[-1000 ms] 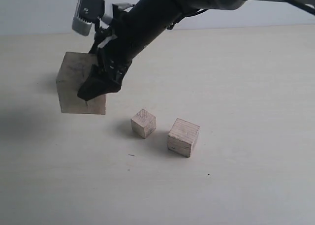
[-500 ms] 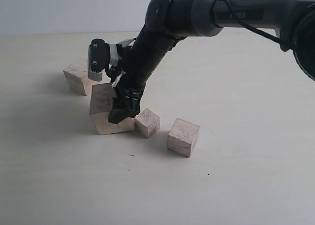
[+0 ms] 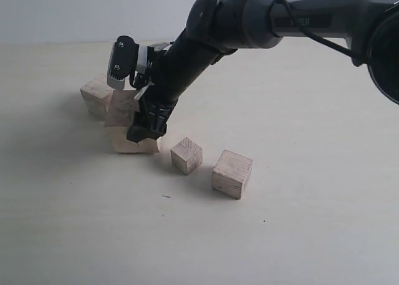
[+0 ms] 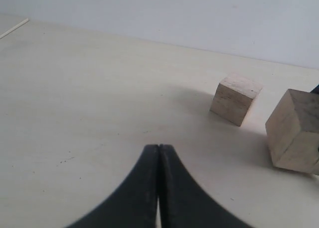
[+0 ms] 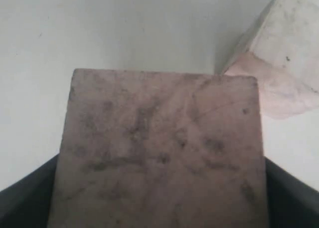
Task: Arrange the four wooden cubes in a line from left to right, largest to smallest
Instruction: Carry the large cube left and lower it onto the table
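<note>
We note the right gripper (image 3: 144,133) reaching across to the left side of the pale counter (image 3: 312,229). It is clamped on the largest pale wooden cube (image 3: 122,116), with dark fingers (image 3: 148,120) on opposite faces. In the right wrist view this largest pale wooden cube (image 5: 159,153) shows a smudged grain face that fills the space between the fingers. The cube is tilted, one lower edge down at the counter; we cannot tell whether it touches. Just behind it, further left, sits a mid-sized pale wooden cube (image 3: 93,96). The left wrist view shows this mid-sized pale wooden cube (image 4: 234,99) standing slightly apart from the held one (image 4: 295,130). To the right of the held cube, near but apart, lies the smallest pale wooden cube (image 3: 186,155), turned corner-on. Just beside it on the right, not touching, is another pale wooden cube (image 3: 232,173), somewhat bigger. The left gripper (image 4: 158,155) has its fingers pressed together, well above bare counter, and faces the two left cubes.
</note>
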Available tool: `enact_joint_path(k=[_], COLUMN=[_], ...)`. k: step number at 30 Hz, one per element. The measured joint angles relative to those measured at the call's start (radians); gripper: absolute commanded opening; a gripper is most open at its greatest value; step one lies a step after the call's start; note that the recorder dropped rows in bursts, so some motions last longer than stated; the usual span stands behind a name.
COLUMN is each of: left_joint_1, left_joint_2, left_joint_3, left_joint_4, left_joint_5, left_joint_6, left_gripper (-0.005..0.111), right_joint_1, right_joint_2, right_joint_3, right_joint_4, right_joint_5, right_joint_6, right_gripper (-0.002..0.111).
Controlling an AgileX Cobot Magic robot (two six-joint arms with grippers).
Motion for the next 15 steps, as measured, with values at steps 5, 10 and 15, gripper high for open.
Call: enact_joint_path(k=[5, 10, 15], left_joint_1=[0.000, 0.000, 0.000], left_joint_2=[0.000, 0.000, 0.000], left_joint_3=[0.000, 0.000, 0.000], left_joint_4=[0.000, 0.000, 0.000], left_joint_5=[0.000, 0.000, 0.000], left_joint_6=[0.000, 0.000, 0.000], left_gripper=[0.000, 0.000, 0.000], right_joint_1=[0.000, 0.000, 0.000], right_joint_2=[0.022, 0.024, 0.024], right_joint_3=[0.000, 0.000, -0.004], right_joint_4=[0.012, 0.018, 0.020], right_joint_5=[0.015, 0.016, 0.019], right_joint_6=[-0.034, -0.055, -0.059], right_gripper=[0.000, 0.000, 0.000])
